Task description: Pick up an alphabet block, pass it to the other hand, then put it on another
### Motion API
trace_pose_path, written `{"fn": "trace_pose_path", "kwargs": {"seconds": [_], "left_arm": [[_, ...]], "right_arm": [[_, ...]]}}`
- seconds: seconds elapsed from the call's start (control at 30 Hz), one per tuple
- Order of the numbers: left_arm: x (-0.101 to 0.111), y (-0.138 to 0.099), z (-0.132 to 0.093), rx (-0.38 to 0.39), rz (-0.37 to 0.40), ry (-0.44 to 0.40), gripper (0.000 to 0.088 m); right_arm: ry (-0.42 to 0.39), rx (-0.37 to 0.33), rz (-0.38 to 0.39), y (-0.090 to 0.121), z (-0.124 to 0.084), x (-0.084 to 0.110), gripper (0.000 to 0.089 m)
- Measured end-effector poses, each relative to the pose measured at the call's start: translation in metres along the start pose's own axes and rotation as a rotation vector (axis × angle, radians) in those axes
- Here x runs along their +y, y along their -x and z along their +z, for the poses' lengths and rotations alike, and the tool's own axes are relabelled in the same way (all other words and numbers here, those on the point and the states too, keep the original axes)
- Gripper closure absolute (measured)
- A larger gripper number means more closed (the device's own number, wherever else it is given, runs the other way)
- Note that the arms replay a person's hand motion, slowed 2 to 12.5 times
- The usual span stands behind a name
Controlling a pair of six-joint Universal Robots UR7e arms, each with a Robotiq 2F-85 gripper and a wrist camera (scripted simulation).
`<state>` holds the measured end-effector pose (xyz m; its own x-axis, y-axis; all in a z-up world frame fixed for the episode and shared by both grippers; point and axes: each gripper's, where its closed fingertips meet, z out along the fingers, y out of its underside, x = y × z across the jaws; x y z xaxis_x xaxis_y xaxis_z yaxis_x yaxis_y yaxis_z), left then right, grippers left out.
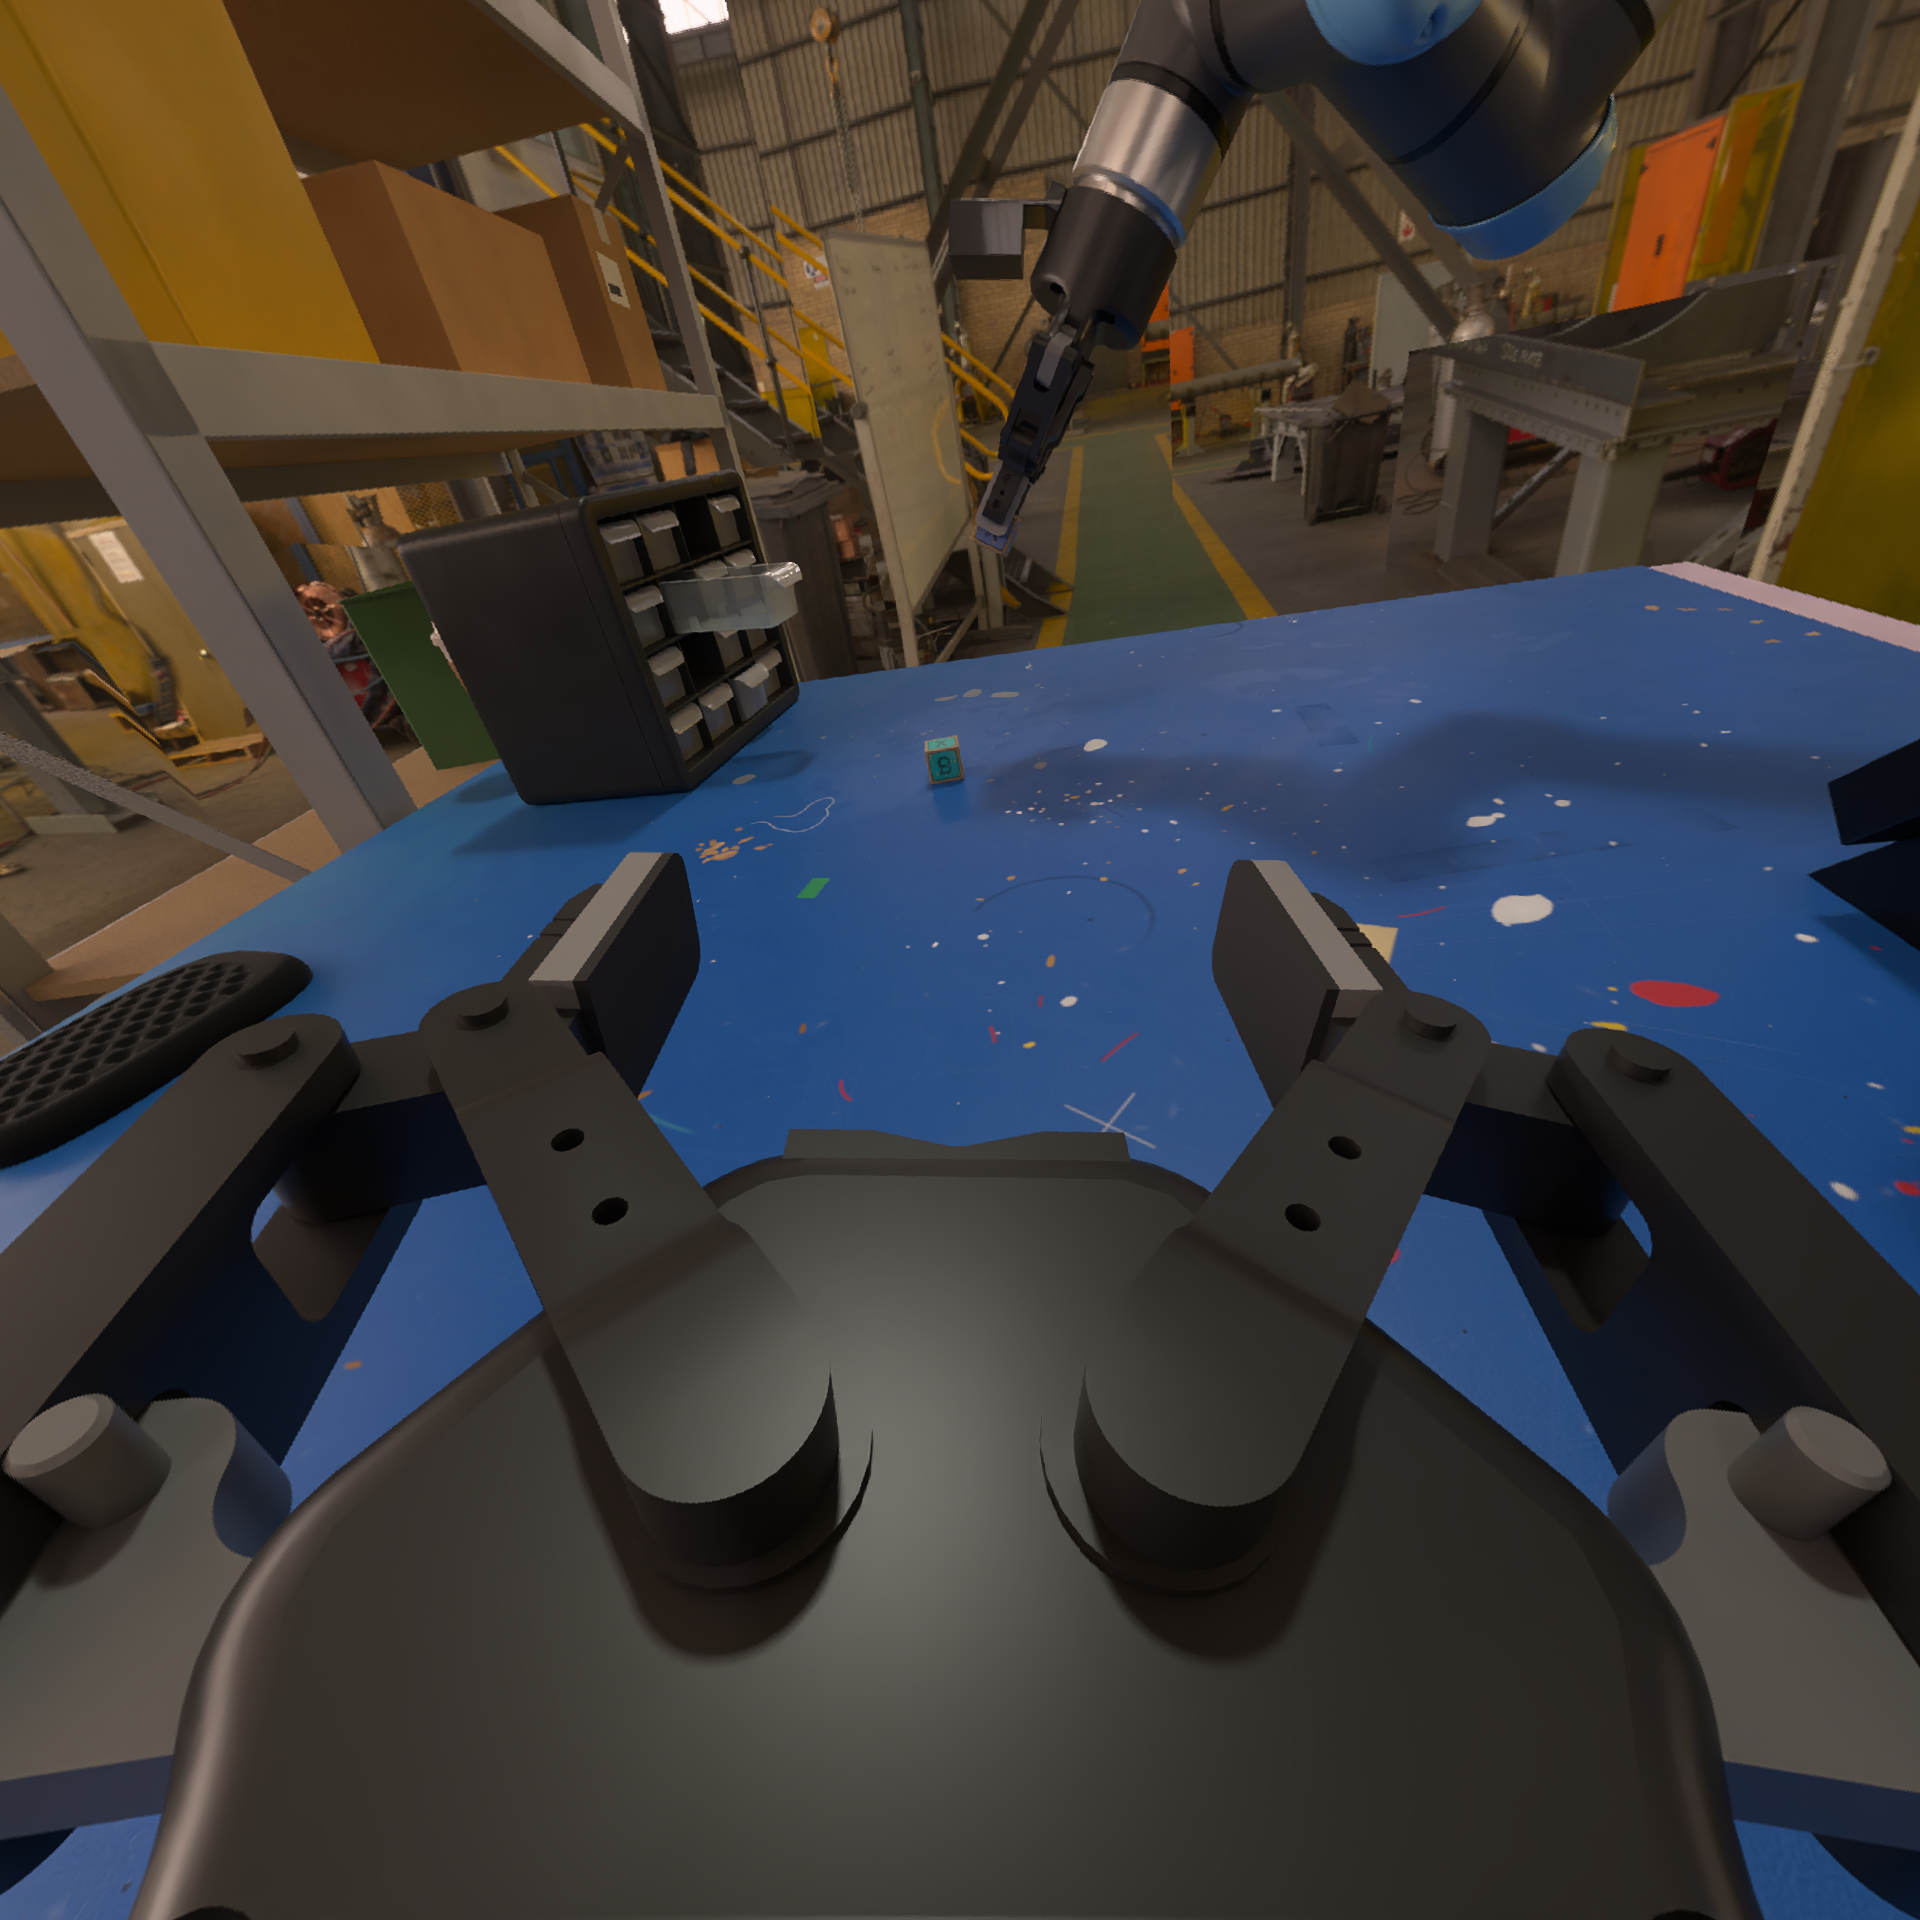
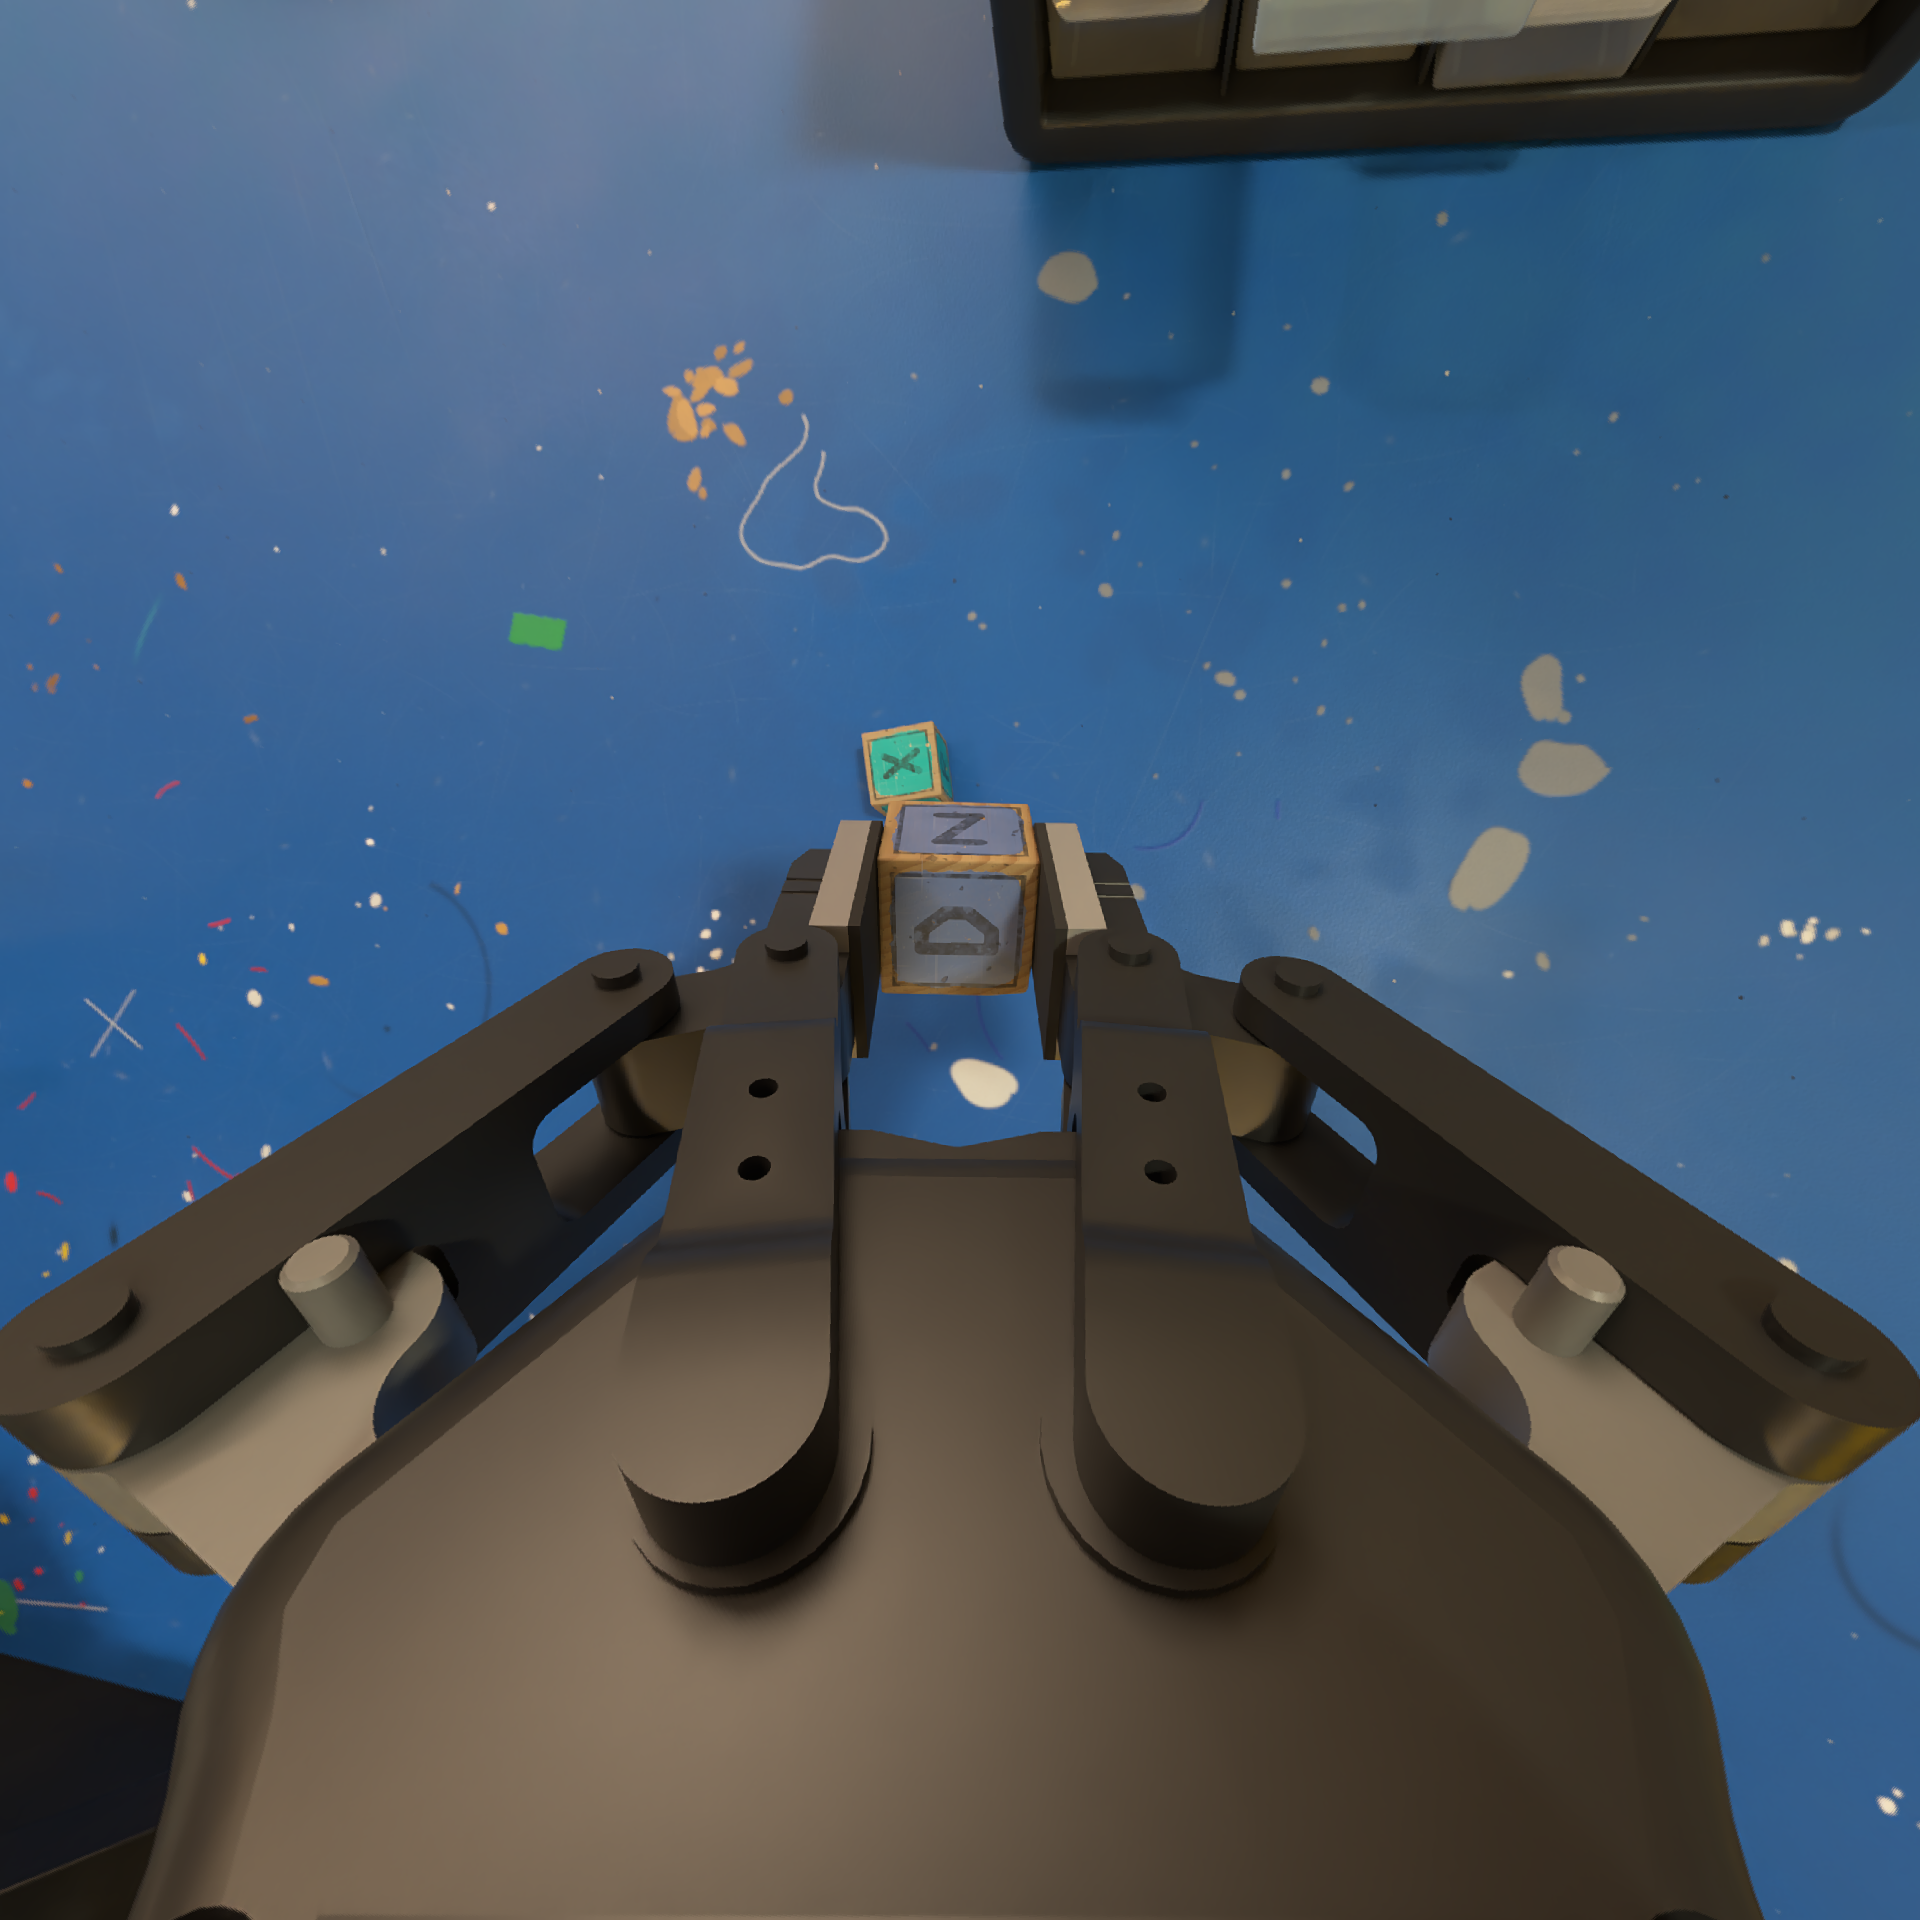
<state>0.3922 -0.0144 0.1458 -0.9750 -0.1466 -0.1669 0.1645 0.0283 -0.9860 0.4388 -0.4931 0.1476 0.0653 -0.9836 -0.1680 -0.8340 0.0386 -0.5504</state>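
My right gripper [image 2: 956,894] is shut on a wooden alphabet block with pale lilac faces [image 2: 956,899] and holds it high above the blue table. A teal alphabet block [image 2: 902,764] lies on the table below, just beyond the held block in the right wrist view. In the left wrist view the teal block [image 1: 942,760] sits mid-table, and the right gripper [image 1: 1000,520] hangs well above it with the lilac block at its tips. My left gripper [image 1: 956,935] is open and empty, low over the near part of the table.
A black drawer cabinet [image 1: 603,634] with one clear drawer pulled out stands at the table's far left, and its edge shows in the right wrist view [image 2: 1455,94]. A black perforated pad [image 1: 135,1029] lies at the left edge. Dark objects [image 1: 1870,831] sit at the right edge.
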Motion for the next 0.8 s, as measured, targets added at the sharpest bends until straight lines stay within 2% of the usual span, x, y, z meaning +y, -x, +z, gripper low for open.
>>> {"fn": "trace_pose_path", "kwargs": {"seconds": [0.3, 0.8], "left_arm": [[0.001, 0.000, 0.003, -0.007, -0.028, 0.010, 0.0095], [-0.003, -0.007, 0.009, -0.016, -0.062, 0.036, 0.0217]], "right_arm": [[0.036, 0.011, -0.039, -0.005, 0.008, 0.010, 0.0642], [0.074, -0.020, -0.080, -0.006, 0.021, 0.016, 0.0642]]}}
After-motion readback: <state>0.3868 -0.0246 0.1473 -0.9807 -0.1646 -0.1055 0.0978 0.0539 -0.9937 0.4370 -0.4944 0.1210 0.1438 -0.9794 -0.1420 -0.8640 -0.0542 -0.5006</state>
